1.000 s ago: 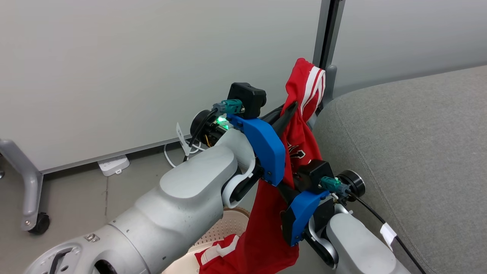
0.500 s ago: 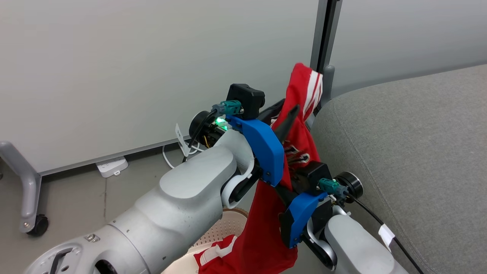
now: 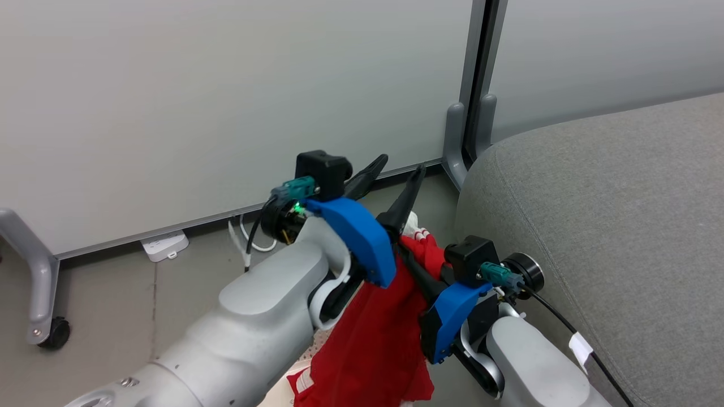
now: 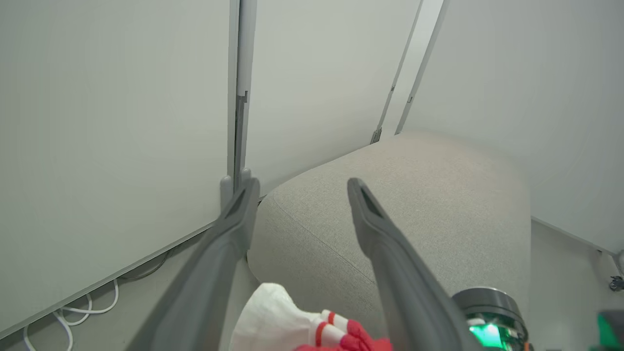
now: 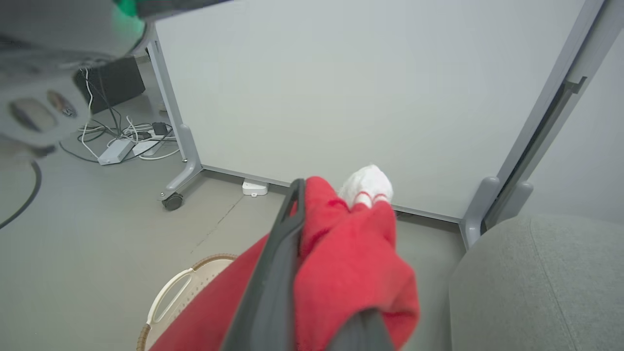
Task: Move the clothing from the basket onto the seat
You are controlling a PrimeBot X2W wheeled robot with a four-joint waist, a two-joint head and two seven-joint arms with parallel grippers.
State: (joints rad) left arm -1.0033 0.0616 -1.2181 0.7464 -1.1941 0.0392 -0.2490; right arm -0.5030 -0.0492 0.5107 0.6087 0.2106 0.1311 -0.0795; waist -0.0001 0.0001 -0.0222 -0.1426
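The red clothing (image 3: 384, 333) with a white cuff hangs bunched from my right gripper (image 3: 408, 254), which is shut on it beside the seat's left edge. In the right wrist view the clothing (image 5: 351, 253) lies over my dark finger (image 5: 280, 243). My left gripper (image 3: 396, 169) stands open just above it, nothing between its fingers, and in its own wrist view the left gripper (image 4: 303, 185) points at the seat (image 4: 414, 195). The grey seat (image 3: 594, 226) fills the right side. Below the hanging clothing is the basket (image 5: 168, 300), mostly hidden by it.
Pale partition panels stand behind, joined at a grey post (image 3: 455, 135) close to the seat's corner. A caster foot (image 3: 45, 333), a white power strip (image 3: 166, 245) and loose cables (image 3: 249, 237) lie on the grey floor to the left.
My left gripper has opened and let go of the clothing, whose raised upper part has dropped onto the right gripper. The left arm has shifted left and slightly down.
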